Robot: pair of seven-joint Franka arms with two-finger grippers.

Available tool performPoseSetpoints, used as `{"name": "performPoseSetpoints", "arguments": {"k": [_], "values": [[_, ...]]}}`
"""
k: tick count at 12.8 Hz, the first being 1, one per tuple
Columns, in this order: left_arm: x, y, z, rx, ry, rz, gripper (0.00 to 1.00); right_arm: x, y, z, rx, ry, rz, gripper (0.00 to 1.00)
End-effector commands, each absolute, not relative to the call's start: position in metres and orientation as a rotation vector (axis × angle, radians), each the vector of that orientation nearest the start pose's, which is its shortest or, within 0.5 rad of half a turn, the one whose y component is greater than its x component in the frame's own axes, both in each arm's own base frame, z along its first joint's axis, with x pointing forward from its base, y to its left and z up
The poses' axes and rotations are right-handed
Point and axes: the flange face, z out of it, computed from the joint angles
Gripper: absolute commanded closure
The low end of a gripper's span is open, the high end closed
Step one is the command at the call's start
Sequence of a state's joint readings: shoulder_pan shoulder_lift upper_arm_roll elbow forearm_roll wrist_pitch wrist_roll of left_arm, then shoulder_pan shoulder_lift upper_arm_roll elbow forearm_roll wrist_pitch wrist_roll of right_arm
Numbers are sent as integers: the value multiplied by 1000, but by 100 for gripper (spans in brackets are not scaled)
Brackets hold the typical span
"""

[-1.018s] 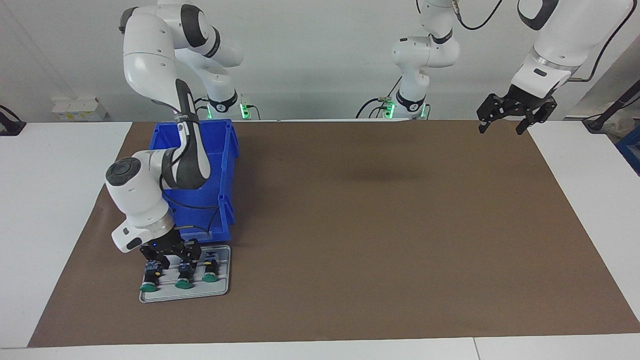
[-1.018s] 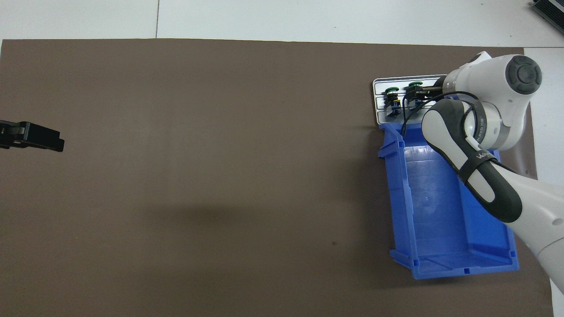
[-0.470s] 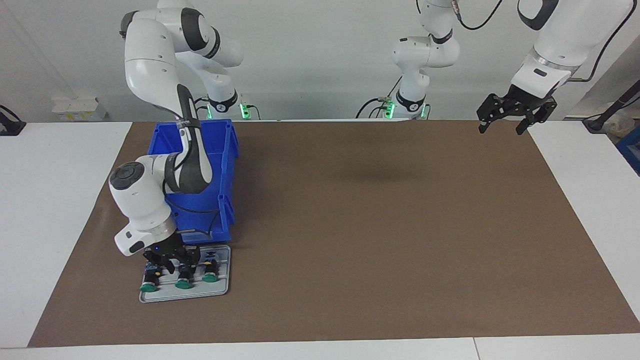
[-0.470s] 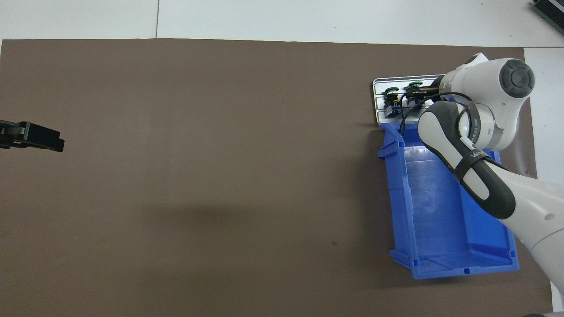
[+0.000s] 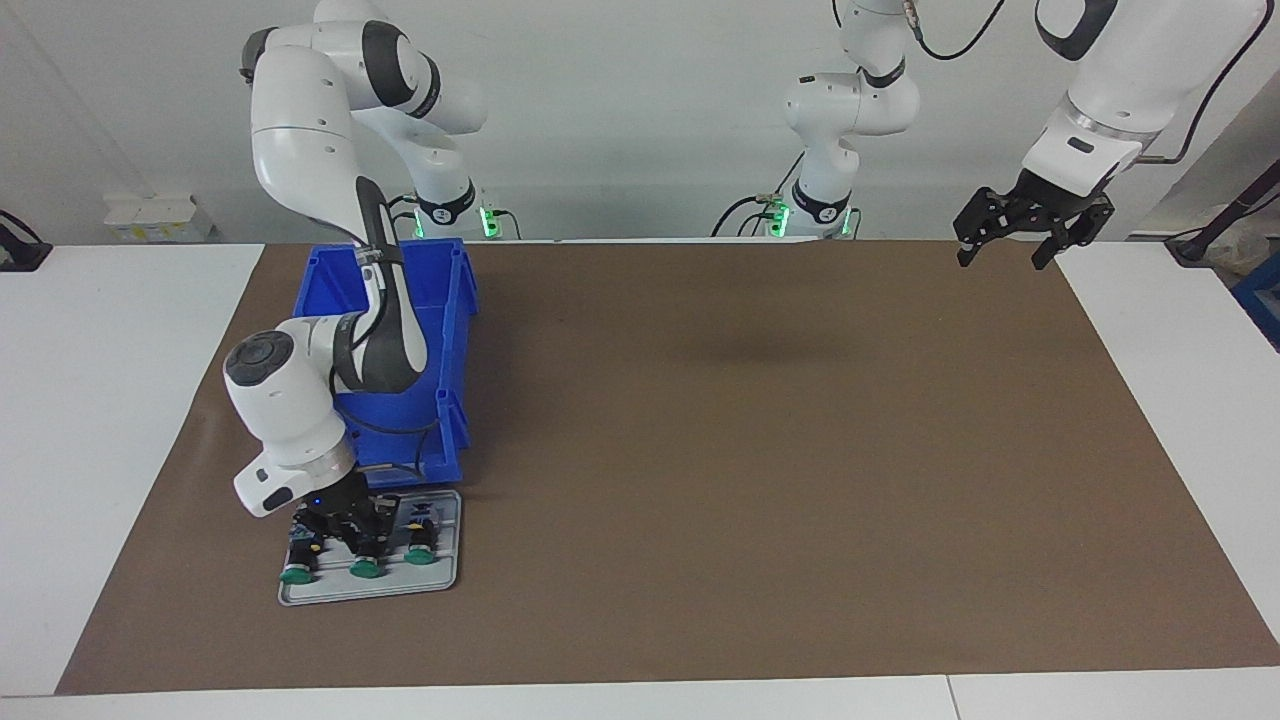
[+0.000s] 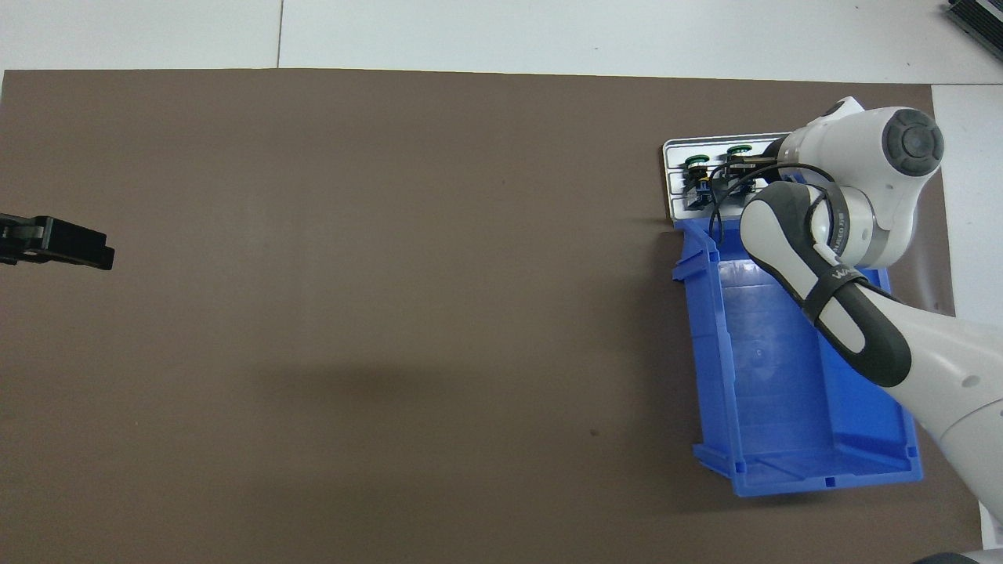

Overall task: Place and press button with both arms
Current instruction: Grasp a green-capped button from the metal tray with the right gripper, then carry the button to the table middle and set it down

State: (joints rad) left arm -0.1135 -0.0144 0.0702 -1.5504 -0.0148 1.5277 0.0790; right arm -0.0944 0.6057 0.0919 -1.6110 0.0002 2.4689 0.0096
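Note:
Three green-capped buttons stand in a row on a grey tray (image 5: 445, 578) just past the blue bin, farther from the robots than it. My right gripper (image 5: 356, 535) is down on the tray, its fingers closed around the dark body of the middle button (image 5: 364, 569). The outer two buttons (image 5: 294, 576) (image 5: 420, 556) stand free on either side. From overhead I see the middle button (image 6: 737, 150) and one neighbour (image 6: 694, 162); the right arm covers the last one. My left gripper (image 5: 1000, 262) hangs open and empty, raised over the mat's corner at the left arm's end.
An empty blue bin (image 5: 452, 300) sits against the tray's robot-side edge, under the right arm's forearm. A brown mat (image 5: 760, 480) covers most of the table, with white tabletop around it.
The right gripper's fingers have drawn in from wide open to closed around the middle button, and its wrist has shifted slightly toward that button. The left arm has stayed still.

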Motion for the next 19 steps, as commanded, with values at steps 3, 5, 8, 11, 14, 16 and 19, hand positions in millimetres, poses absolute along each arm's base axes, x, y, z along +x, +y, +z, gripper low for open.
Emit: {"name": "performPoseSetpoints", "arguments": {"k": [3,5,8,11,14,16,19], "values": [[538,-22,639,-3133,200,15,0,734,-13,358,-3084,11,-290,100],[538,-22,639,-3133,200,15,0,736,2,397,-3069,19,-256,100],[538,-22,639,-3133,200,15,0,717,83,439,-3060,165,-183,100],[538,-22,639,-3133,202,15,0,697,179,447,-3030,440,-164,100],[538,-22,639,-3133,200,15,0,676,252,450,-2978,675,-204,100],[538,-22,639,-3133,200,15,0,664,286,448,-2886,906,-210,100],[538,-22,639,-3133,200,15,0,633,366,399,-2906,1142,-279,100]]}}
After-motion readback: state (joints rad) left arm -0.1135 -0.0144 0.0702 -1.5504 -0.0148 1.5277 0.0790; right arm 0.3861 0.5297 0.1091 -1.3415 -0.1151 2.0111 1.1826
